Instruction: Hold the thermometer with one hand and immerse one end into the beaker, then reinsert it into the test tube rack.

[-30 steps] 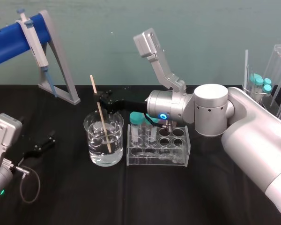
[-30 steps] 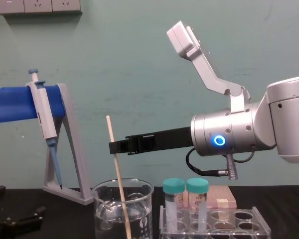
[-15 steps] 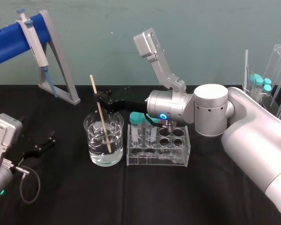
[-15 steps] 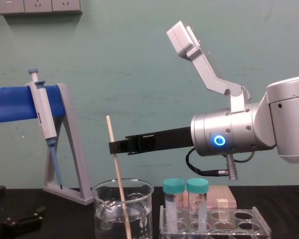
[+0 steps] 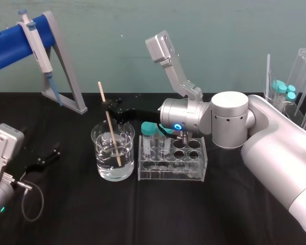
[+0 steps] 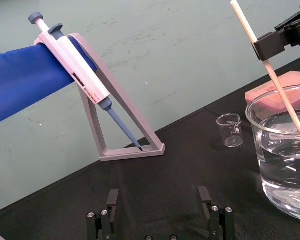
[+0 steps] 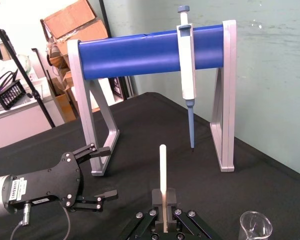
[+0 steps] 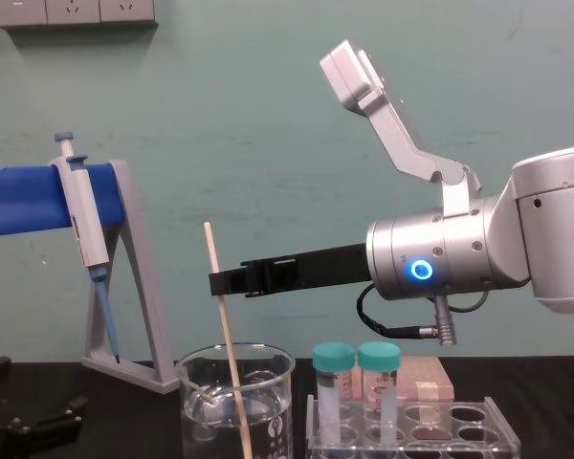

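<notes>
My right gripper (image 5: 107,105) is shut on the thermometer (image 5: 107,118), a thin pale tan rod held a little below its top. The rod leans slightly, and its lower end dips into the water in the clear beaker (image 5: 112,152). The chest view shows the gripper (image 8: 215,283) above the beaker (image 8: 235,402) with the thermometer (image 8: 222,320) running down into it. Just right of the beaker stands the clear test tube rack (image 5: 172,159) with two teal-capped tubes. My left gripper (image 5: 46,155) is held open above the table at the left, with open fingers (image 6: 113,199).
A grey pipette stand (image 5: 61,71) with a blue bar and a hanging pipette (image 5: 38,48) stands at the back left. A small glass beaker (image 6: 230,130) sits behind the big one. A clear holder with teal-capped vials (image 5: 284,92) is at the far right. A pink box (image 8: 421,380) lies behind the rack.
</notes>
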Tool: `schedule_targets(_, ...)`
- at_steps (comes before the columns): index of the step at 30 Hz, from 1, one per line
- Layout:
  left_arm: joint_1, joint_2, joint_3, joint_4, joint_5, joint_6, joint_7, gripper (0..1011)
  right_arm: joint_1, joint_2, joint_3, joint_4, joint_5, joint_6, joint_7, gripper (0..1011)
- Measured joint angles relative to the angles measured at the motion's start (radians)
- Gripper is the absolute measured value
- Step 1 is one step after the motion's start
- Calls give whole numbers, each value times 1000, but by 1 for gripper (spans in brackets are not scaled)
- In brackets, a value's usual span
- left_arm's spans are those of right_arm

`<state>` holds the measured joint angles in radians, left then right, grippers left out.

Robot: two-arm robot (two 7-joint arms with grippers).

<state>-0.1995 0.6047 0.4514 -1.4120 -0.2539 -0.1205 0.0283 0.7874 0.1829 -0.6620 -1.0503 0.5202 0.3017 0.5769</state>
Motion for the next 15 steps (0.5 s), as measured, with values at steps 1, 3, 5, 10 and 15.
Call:
schedule_targets(1,0,0,0,0,0,0,0,1004,0,0,0,0,0,0,0,41)
schedule_targets(3,0,0,0,0,0,0,0,1004,0,0,0,0,0,0,0,41)
schedule_targets(5,0,0,0,0,0,0,0,1004,0,0,0,0,0,0,0,41)
schedule_targets(10,0,0,0,0,0,0,0,1004,0,0,0,0,0,0,0,41)
schedule_targets(15,0,0,0,0,0,0,0,1004,-3,3,2,-11,0,0,-1,41)
